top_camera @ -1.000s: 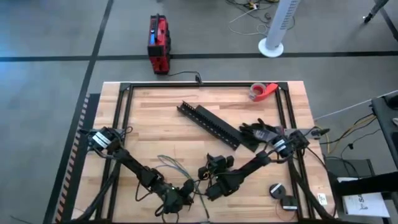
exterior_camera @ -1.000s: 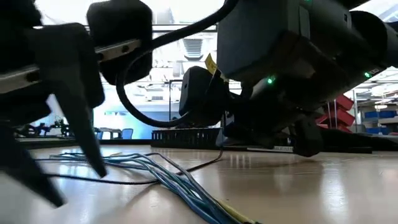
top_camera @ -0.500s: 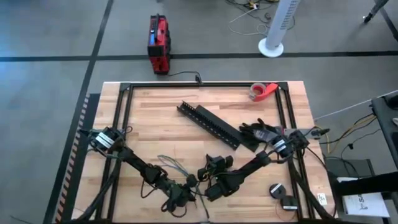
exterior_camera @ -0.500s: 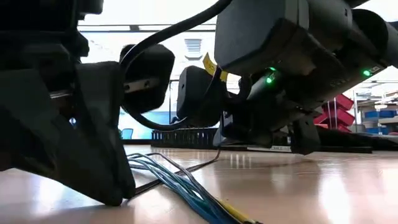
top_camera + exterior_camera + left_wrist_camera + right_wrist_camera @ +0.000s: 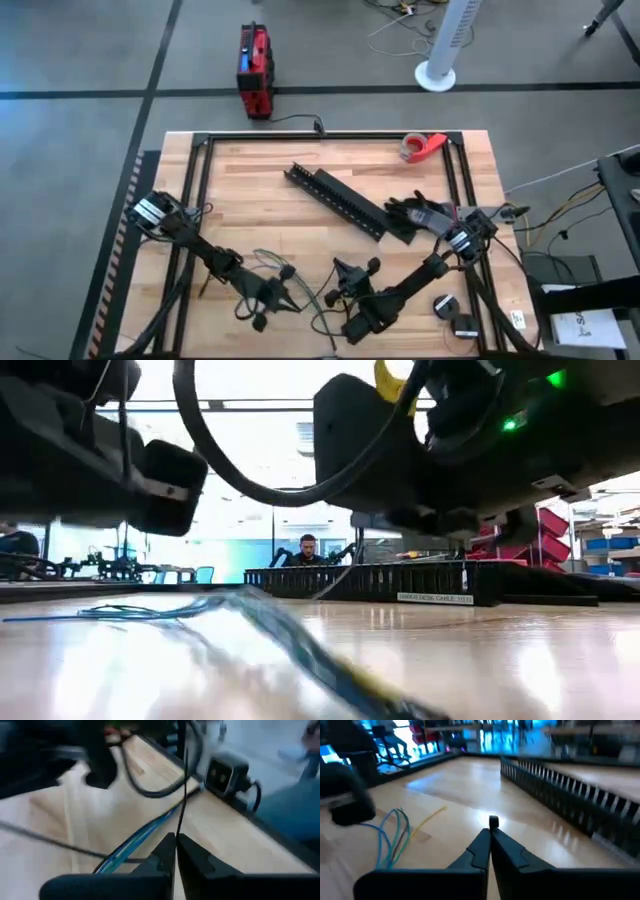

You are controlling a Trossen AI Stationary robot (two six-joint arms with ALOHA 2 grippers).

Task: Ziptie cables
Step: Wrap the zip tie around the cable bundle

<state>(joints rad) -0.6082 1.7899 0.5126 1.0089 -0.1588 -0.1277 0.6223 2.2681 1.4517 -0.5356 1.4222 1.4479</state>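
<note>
The cables (image 5: 275,262), thin blue, green and dark wires, lie loose on the wooden table near its front edge; they also show in the low view (image 5: 262,622) and both wrist views (image 5: 131,842) (image 5: 395,832). My left gripper (image 5: 292,304) hangs over their near end, shut, with a thin dark strand (image 5: 182,795) running off its tips. My right gripper (image 5: 342,268) is just right of the bunch, pointing at the far edge, shut with a small black piece (image 5: 493,822) at its tips. My left gripper has the thin dark strand (image 5: 180,827) pinched at the free ends of its two fingers. The strand runs straight away from the tips; where its other end goes does not show. My right gripper pinches the small black piece (image 5: 493,823) at its very fingertips, clear of the table.
Two black slotted rails (image 5: 340,205) lie slantwise mid-table, with a dark heap (image 5: 415,212) at their right end. A red tape roll (image 5: 422,147) sits at the far right, round black parts (image 5: 445,305) near right. A small camera (image 5: 227,770) stands at the near edge.
Both grippers have risen from the table. My left gripper has drawn back toward the table's left and away from the near edge. The near part of the cable bunch has shifted and shows blurred in the low view.
</note>
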